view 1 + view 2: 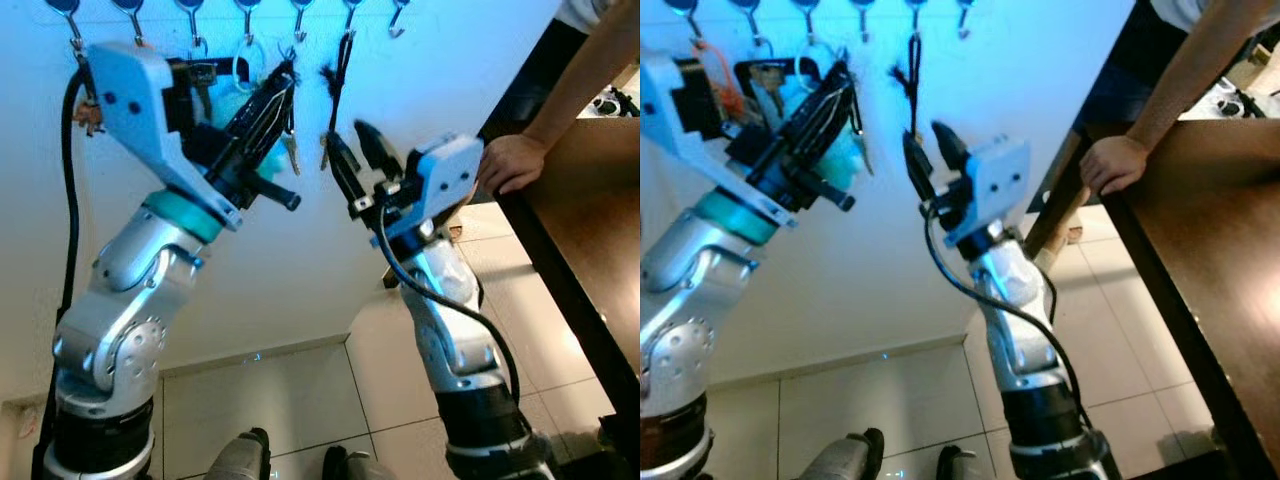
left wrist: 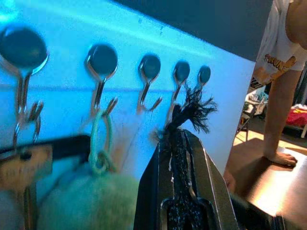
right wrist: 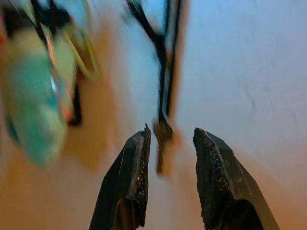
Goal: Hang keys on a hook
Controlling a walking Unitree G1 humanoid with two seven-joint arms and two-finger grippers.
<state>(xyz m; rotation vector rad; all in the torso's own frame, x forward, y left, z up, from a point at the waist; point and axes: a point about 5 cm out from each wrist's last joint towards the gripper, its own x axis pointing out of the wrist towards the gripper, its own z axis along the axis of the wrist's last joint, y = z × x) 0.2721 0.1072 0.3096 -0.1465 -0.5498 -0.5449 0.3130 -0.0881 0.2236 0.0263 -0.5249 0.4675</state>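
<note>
A row of metal hooks (image 1: 245,20) runs along the white wall. My left gripper (image 1: 284,80) is raised just under them, shut on a frayed black cord (image 2: 192,112); silver keys (image 1: 292,150) dangle below its fingertips. A teal pompom (image 2: 86,201) hangs by a green ring (image 2: 98,139) from one hook, close behind the left gripper. A black lanyard (image 1: 343,70) with a key (image 1: 324,152) hangs from a hook further right. My right gripper (image 1: 344,132) stands open right by that key (image 3: 162,143), fingers pointing up at the wall.
A person's hand (image 1: 510,160) rests on the edge of a dark brown table (image 1: 590,230) at the right. Tiled floor (image 1: 300,390) lies below, and the rightmost hook (image 1: 398,18) hangs bare.
</note>
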